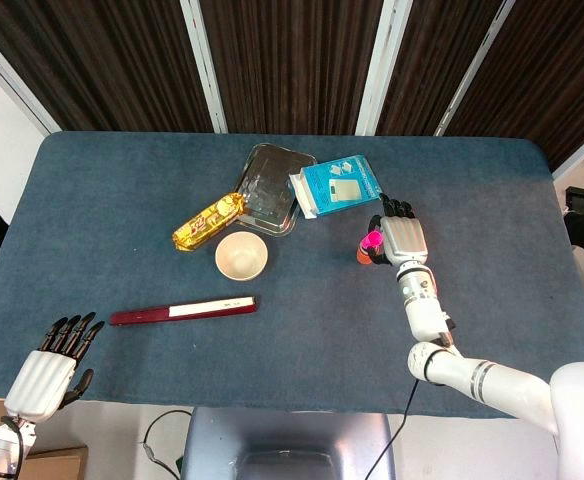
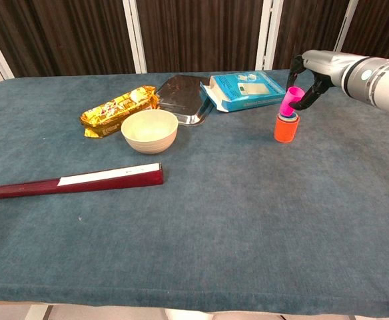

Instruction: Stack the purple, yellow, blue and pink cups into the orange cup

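**Pink cup held over the orange cup, ready to go in**

The right robot hand (image 2: pixel 306 80) pinches the pink cup (image 2: pixel 291 102) by its side, fingers closed around it. The cup hangs tilted, its base just at the mouth of the orange cup (image 2: pixel 286 129), which stands on the table (image 2: pixel 248 220) directly below the hand. A blue rim shows inside the orange cup, so at least one cup already sits nested there.

To finish this step well, the pink cup likely needs to be brought upright and centred over the opening before it is lowered, then released only once its base sits inside. A tilted drop could catch the rim and tip the stack.

The left robot hand (image 1: pixel 47 372) rests far off at the near edge of the table, fingers spread and holding nothing.

Behind the right robot hand lies a blue box (image 2: pixel 246 90); further to its left are a metal tray (image 2: pixel 181 93), a gold snack packet (image 2: pixel 118 110), a cream bowl (image 2: pixel 149 130) and a long dark red case (image 2: pixel 74 181).

From the head view the pink cup covers part of the orange cup. Whether the purple and yellow cups lie under the blue one cannot be made out, nor whether the pink cup already touches the stack.
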Tool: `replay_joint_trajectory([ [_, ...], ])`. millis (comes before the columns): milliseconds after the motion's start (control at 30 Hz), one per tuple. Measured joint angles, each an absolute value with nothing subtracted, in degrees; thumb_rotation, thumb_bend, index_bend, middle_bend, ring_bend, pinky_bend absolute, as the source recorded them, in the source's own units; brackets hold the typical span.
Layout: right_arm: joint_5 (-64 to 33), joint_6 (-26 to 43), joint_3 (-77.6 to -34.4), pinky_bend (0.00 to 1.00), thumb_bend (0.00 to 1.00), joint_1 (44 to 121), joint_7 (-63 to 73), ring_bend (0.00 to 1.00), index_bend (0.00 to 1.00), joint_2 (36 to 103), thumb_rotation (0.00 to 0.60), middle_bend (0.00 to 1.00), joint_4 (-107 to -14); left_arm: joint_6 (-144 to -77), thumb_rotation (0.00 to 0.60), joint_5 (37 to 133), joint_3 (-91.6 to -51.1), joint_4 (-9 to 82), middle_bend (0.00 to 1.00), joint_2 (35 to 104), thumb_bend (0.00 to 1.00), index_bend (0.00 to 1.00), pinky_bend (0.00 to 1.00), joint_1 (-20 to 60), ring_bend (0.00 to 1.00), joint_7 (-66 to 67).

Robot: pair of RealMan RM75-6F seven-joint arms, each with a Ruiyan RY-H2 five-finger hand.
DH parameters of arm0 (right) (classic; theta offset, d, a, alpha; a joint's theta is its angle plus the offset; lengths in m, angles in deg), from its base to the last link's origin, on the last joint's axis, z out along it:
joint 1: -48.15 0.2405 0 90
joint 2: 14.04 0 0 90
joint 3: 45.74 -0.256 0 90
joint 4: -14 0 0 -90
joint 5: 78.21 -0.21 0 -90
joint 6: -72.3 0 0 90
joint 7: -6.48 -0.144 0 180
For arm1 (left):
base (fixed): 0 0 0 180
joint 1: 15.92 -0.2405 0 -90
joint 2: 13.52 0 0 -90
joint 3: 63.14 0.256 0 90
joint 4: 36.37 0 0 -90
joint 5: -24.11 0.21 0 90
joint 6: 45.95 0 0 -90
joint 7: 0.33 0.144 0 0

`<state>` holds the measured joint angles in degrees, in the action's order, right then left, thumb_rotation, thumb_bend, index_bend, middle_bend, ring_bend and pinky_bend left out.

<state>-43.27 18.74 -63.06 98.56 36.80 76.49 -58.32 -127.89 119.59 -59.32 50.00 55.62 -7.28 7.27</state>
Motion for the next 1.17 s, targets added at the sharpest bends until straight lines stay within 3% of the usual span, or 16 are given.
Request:
replay_joint_trajectory([
  [167, -43.83, 19.2, -62.64, 0.0, 0.48, 98.56, 37.12, 0.0, 0.56, 76.66, 0.6, 0.01, -58.29, -128.07, 0.6, 119.82, -59.21, 50.09, 0.0, 55.61, 0.45, 0.0, 0.1, -7.31, 0.01, 7.36],
  [267, -45.04, 19.55, -62.33, 0.0, 0.48, 98.58, 38.0, 0.0, 0.32, 76.34, 0.6, 0.01, -58.86, -128.0, 0.6, 119.7, -59.22, 50.08, 0.0, 55.58, 0.45, 0.0, 0.1, -7.31, 0.01, 7.31],
  [333, -46.32, 19.8, -62.03, 0.0, 0.48, 98.65, 39.12, 0.0, 0.06, 75.85, 0.6, 0.0, -59.53, -127.95, 0.6, 119.68, -59.22, 50.09, 0.0, 55.57, 0.45, 0.0, 0.1, -7.29, 0.01, 7.28],
  [400, -47.78, 19.77, -61.75, 0.0, 0.48, 98.69, 40.41, 0.0, 0.0, 74.9, 0.6, 0.0, -60.95, -128.02, 0.6, 119.8, -59.17, 50.11, 0.0, 55.55, 0.45, 0.0, 0.1, -7.29, 0.01, 7.26],
  [600, -44.76, 16.85, -60.89, 0.0, 0.44, 96.6, 39.42, 0.0, 0.0, 70.33, 0.6, 0.0, -68.43, -128.89, 0.6, 120.23, -59.08, 50.23, 0.0, 55.38, 0.45, 0.0, 0.1, -7.56, 0.01, 7.1],
  [733, -36.18, 11.54, -57.97, 0.0, 0.39, 91.57, 36.59, 0.0, 0.0, 64.85, 0.6, 0.0, -77.11, -130.73, 0.6, 121.13, -59.2, 49.93, 0.0, 55.35, 0.45, 0.0, 0.1, -7.91, 0.01, 6.69],
  [967, -10.53, -8.45, -44.71, 0.0, 0.38, 72.2, 27.54, 0.0, 0.0, 55.39, 0.6, 0.0, -85.22, -135.25, 0.6, 122.31, -59.8, 48.9, 0.0, 55.58, 0.45, 0.0, 0.1, -9.31, 0.0, 5.43],
  [1067, -4.16, -16.95, -40.37, 0.0, 0.37, 63.07, 20.87, 0.0, 0.0, 53.61, 0.6, 0.0, -83.79, -136.54, 0.6, 122.74, -60.02, 48.84, 0.0, 55.71, 0.45, 0.0, 0.1, -9.8, 0.0, 5.25],
  [1167, -1.5, -20.21, -38.05, 0.0, 0.37, 58.4, 14.59, 0.0, 0.0, 51.54, 0.6, 0.0, -82.57, -137.45, 0.6, 123.55, -59.94, 48.8, 0.0, 55.76, 0.45, 0.0, 0.1, -10.17, 0.0, 5.34],
])
